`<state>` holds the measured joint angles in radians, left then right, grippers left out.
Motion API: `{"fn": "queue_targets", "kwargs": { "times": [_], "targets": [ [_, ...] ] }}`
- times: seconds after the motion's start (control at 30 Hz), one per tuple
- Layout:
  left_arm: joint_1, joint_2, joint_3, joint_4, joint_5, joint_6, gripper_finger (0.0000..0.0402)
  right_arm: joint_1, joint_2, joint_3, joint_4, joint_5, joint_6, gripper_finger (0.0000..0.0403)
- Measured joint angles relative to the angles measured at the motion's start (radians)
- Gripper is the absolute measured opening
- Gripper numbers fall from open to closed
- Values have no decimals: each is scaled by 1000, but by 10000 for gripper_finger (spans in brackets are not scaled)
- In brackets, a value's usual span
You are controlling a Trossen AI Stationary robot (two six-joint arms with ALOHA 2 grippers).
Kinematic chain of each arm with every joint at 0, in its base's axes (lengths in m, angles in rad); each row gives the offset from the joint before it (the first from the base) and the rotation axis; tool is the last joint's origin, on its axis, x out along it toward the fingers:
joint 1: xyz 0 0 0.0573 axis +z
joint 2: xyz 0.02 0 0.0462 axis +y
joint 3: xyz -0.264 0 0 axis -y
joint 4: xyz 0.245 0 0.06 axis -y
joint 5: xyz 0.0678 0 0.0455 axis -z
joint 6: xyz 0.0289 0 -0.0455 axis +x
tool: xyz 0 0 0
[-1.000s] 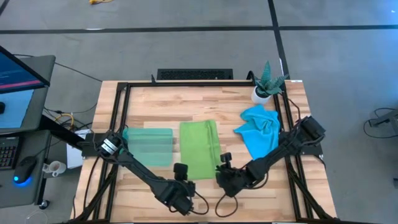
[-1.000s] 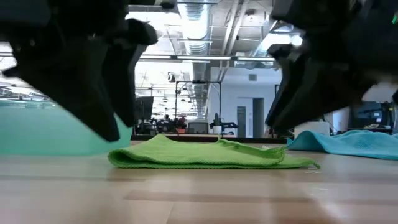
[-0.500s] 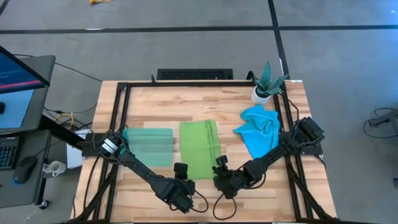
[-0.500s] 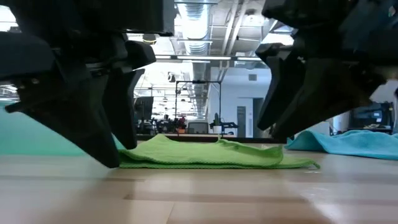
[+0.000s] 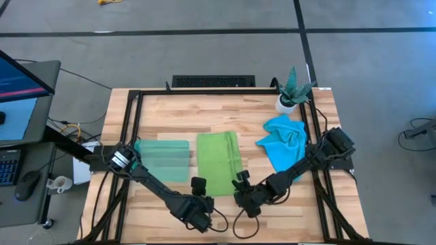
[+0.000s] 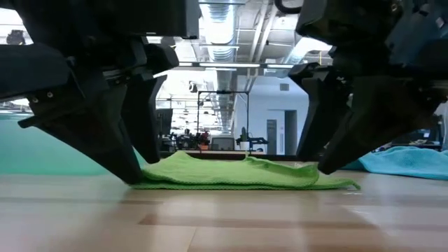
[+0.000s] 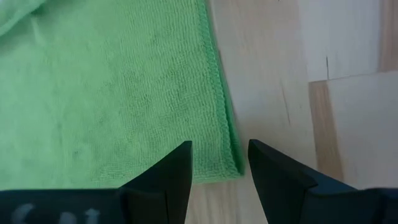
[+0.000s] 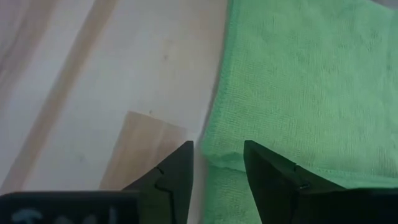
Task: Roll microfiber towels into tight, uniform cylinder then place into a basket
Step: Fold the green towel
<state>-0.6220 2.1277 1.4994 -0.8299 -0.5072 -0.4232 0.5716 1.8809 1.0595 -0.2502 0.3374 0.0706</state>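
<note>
The basket [image 5: 163, 159] lies empty just left of the green towel [image 5: 219, 162], whose near corners both released grippers, left [image 5: 198, 184] and right [image 5: 242, 178], straddle.

basket [image 6: 42, 150] largely behind left tool [image 6: 136, 171]

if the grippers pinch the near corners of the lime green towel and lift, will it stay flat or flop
Probably flop: the lime green towel lies limp on the table, with soft humps in the low view. It looks thin and light, so pushing its hemmed edge would likely bunch it. Left gripper and right gripper stand open at its corners.
</note>
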Motion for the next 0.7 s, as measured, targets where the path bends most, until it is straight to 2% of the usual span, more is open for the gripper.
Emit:
{"fn": "queue_targets", "kwargs": {
  "times": [0.1,0.2,0.43,0.7],
  "targets": [
    [2,0,0,0,4,0,151,-5,0,0,1,-5,0,166],
    [6,0,-18,19,-13,7,151,-12,0,0,1,-53,9,166],
    [13,-7,-76,50,-21,-37,151,-30,50,3,6,-50,19,166],
    [14,-4,-85,63,-26,-37,151,-64,74,6,0,-80,75,159]
  ]
}}
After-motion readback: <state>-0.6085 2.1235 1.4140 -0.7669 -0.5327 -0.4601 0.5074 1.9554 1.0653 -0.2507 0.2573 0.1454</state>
